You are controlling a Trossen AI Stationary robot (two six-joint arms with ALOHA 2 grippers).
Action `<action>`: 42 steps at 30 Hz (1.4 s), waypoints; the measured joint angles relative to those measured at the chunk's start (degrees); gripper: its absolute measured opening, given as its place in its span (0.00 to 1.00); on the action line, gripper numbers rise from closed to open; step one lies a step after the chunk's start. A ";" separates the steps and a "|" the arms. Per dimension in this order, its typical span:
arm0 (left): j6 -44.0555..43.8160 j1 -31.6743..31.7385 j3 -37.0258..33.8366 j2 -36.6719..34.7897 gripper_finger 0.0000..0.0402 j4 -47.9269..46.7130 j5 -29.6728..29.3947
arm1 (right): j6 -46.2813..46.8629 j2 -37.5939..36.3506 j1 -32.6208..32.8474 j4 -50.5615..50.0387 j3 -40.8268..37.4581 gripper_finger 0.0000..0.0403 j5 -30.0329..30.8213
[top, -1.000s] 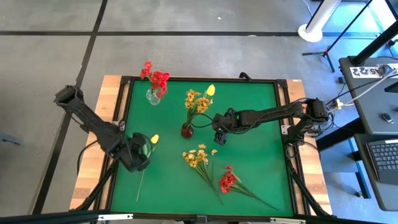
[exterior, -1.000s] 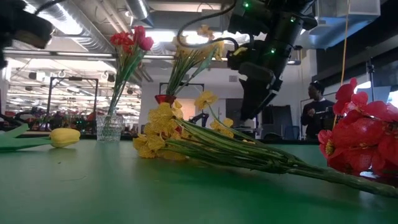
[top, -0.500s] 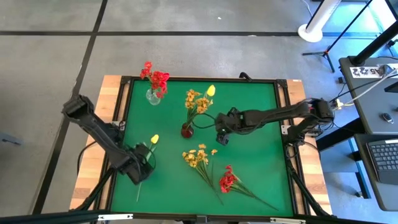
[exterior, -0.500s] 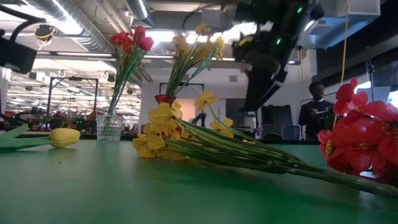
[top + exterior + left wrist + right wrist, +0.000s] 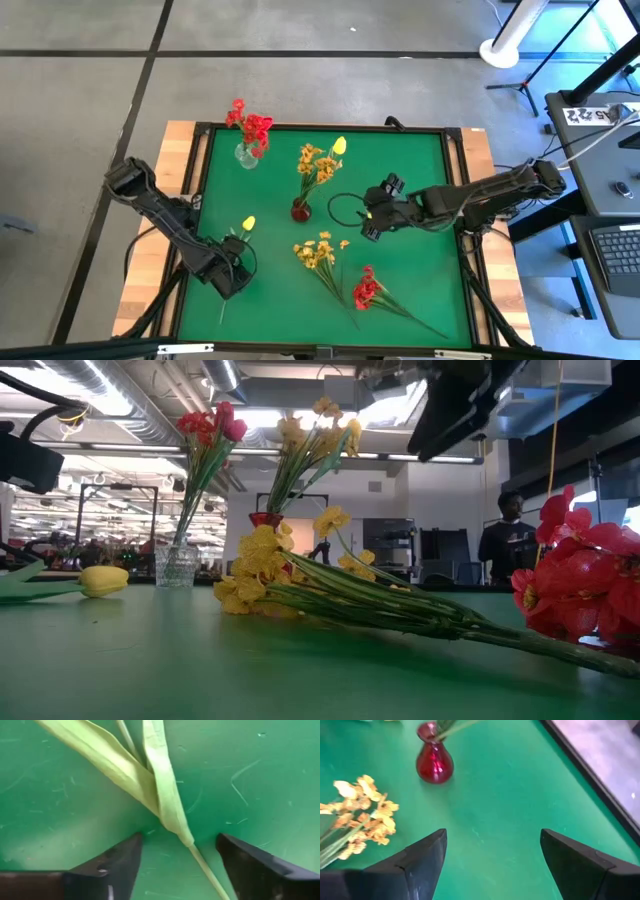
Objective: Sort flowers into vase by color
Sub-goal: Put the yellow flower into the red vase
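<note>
Lowered left end effector (image 5: 175, 865) (astride slender stem (image 5: 202, 865))

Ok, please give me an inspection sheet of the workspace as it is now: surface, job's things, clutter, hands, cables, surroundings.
Surface: green mat, wooden edges.
Job's things: red flowers in clear vase; yellow flowers in red vase; lying loose: yellow tulip, yellow spray, red spray.
Clutter: nothing seen.
Hands: left hand open, low astride the tulip's stem; right hand open, empty, right of red vase.
Cables: black loop beside right hand.
Surroundings: grey floor; person behind table.
</note>
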 joint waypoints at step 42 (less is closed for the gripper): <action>71.80 -0.31 11.11 -12.04 0.00 41.65 -35.68 | -29.40 -7.62 28.19 47.62 -8.54 0.79 10.49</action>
